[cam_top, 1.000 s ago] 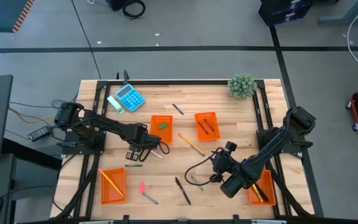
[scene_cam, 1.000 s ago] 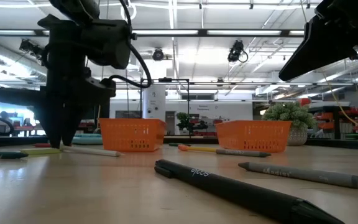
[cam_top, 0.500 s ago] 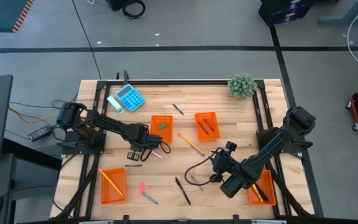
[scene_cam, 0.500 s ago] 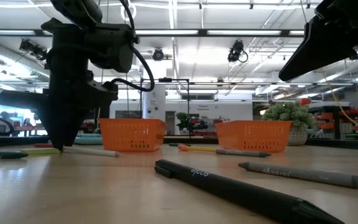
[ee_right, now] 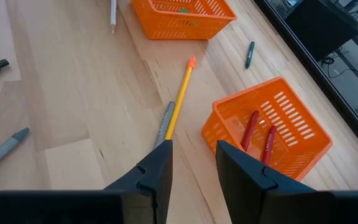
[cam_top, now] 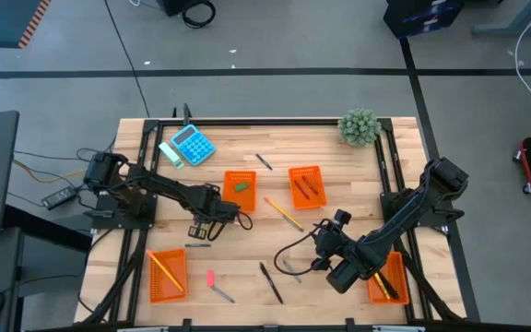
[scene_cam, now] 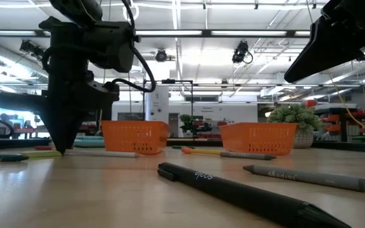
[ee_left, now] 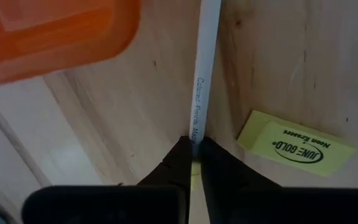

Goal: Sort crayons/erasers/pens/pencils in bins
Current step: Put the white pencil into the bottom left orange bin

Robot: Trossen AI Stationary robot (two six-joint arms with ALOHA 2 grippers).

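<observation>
- The left claw (cam_top: 201, 230) is down at the bench (cam_top: 339, 184) surface, left of the bench's middle, its two fingers (ee_left: 182, 163) pinched together on a thin white pencil (ee_left: 202, 74) that lies flat on the wood.
- Just beside that white pencil lies a yellow eraser (ee_left: 295, 142), flat on the bench and apart from the claw.
- A bin (cam_top: 240, 190) with a green eraser (cam_top: 241, 186) inside sits near this claw, toward the far edge; its orange rim (ee_left: 55, 34) shows in the left wrist view.
- Toward the near edge from the claw lies a short dark crayon (cam_top: 197, 245).
- The right claw (cam_top: 319, 236) hangs above the bench, right of the middle, with its fingers (ee_right: 157, 168) spread apart and nothing between them.
- Ahead of it a yellow pencil (ee_right: 180, 102) and a grey crayon (ee_right: 164, 125) lie side by side, touching.
- A second bin (cam_top: 307, 186) past them holds two red crayons (ee_right: 257, 137).
- A third bin (cam_top: 167, 275) at the near left corner holds a yellow pencil; a fourth (cam_top: 390, 277) sits by the near right edge, partly under the right arm.
- A pink eraser (cam_top: 210, 277) and a black pen (cam_top: 271, 282) lie near the near edge.
- A blue calculator (cam_top: 192, 145) lies at the far left, a small plant (cam_top: 359, 126) at the far right corner.
</observation>
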